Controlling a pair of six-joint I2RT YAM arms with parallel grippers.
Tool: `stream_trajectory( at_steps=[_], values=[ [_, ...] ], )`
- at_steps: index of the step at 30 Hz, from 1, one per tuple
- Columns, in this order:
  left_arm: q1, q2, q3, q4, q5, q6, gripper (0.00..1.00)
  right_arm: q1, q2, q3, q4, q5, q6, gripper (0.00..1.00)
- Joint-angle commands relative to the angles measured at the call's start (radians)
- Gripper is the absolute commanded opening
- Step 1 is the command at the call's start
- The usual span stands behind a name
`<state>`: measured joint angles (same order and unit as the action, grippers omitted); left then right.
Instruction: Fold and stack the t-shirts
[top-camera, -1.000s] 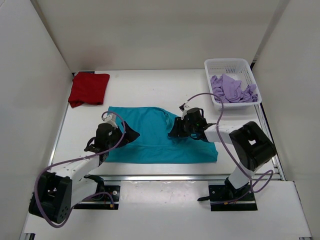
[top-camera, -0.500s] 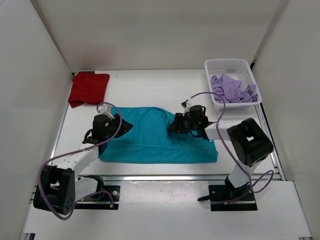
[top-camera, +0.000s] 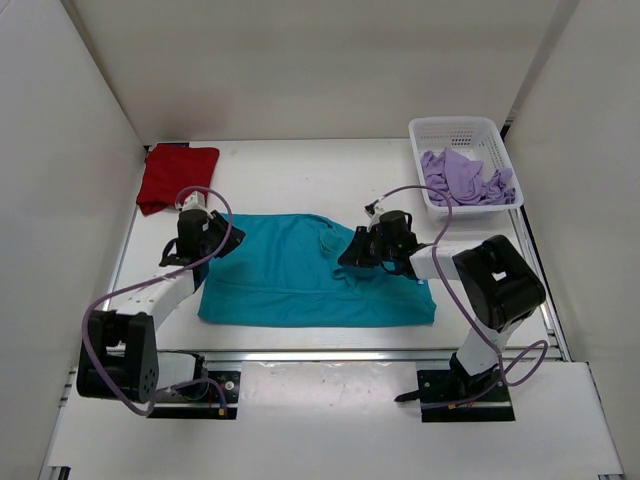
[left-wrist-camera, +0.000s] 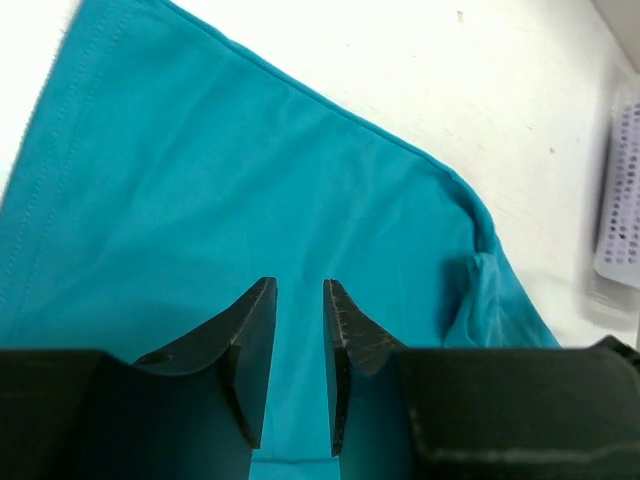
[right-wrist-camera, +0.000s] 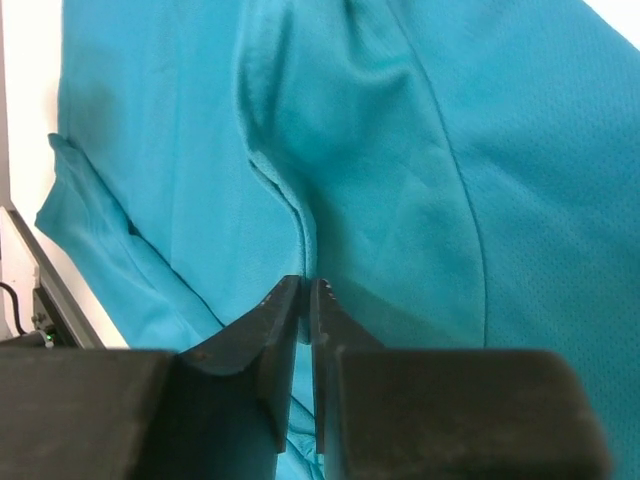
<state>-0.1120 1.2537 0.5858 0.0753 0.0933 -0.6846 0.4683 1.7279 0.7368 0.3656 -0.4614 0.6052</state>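
Note:
A teal-blue t-shirt (top-camera: 300, 285) lies spread flat in the middle of the table. My left gripper (top-camera: 222, 238) is raised over its far left corner. In the left wrist view its jaws (left-wrist-camera: 300, 286) stand a narrow gap apart, with teal cloth (left-wrist-camera: 250, 160) showing through the gap. My right gripper (top-camera: 350, 252) is near the shirt's far middle. Its jaws (right-wrist-camera: 306, 283) are pinched on a raised fold of the teal cloth (right-wrist-camera: 400, 150). A deep red t-shirt (top-camera: 177, 175) lies folded at the back left. A pale lavender t-shirt (top-camera: 465, 178) is bunched in the basket.
The white mesh basket (top-camera: 452, 124) stands at the back right and shows blurred at the right edge of the left wrist view (left-wrist-camera: 622, 200). White walls close in the table on three sides. A metal rail (top-camera: 330, 355) runs along the near edge.
My left gripper has moved back and left to the teal shirt's far left corner while its jaws narrowed. My right gripper has closed on the fold, staying in place.

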Motion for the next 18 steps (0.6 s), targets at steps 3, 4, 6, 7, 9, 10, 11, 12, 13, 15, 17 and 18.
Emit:
stream_trajectory(
  at_steps=[3,4,6,7,9,10,11,12,13,15,17,18],
  values=[
    [0.057,0.067,0.048,-0.013,-0.015,-0.003,0.37,0.010,0.018,0.047,-0.048,0.012,-0.031,0.30],
    [0.054,0.075,0.054,-0.008,-0.021,-0.001,0.37,0.015,0.018,0.052,-0.060,0.016,-0.039,0.34],
    [0.052,0.082,0.065,-0.009,-0.036,0.011,0.37,0.023,0.010,0.050,-0.070,0.026,-0.038,0.34],
    [0.051,0.090,0.074,-0.015,-0.046,0.005,0.37,0.023,0.007,0.041,-0.070,0.018,-0.032,0.32],
    [0.060,0.099,0.080,-0.017,-0.050,0.011,0.37,0.023,0.012,0.039,-0.057,0.017,-0.035,0.26],
    [0.061,0.108,0.094,-0.026,-0.050,0.007,0.37,0.027,0.004,0.035,-0.056,0.017,-0.025,0.20],
    [0.066,0.116,0.107,-0.026,-0.053,0.010,0.37,0.027,0.001,0.032,-0.045,0.017,-0.030,0.14],
    [0.064,0.128,0.123,-0.029,-0.075,0.016,0.36,0.033,-0.010,0.029,-0.033,0.027,-0.028,0.11],
    [0.063,0.144,0.131,-0.038,-0.092,0.020,0.37,0.026,-0.007,0.032,-0.036,0.041,-0.035,0.05],
    [0.064,0.173,0.178,-0.060,-0.115,0.042,0.37,0.027,-0.024,0.056,-0.069,0.065,-0.057,0.00],
    [0.080,0.243,0.222,-0.075,-0.132,0.046,0.39,0.006,-0.028,0.126,-0.151,0.108,-0.117,0.00],
    [0.093,0.262,0.248,-0.104,-0.124,0.052,0.41,-0.006,-0.031,0.145,-0.212,0.128,-0.137,0.00]
  ],
)
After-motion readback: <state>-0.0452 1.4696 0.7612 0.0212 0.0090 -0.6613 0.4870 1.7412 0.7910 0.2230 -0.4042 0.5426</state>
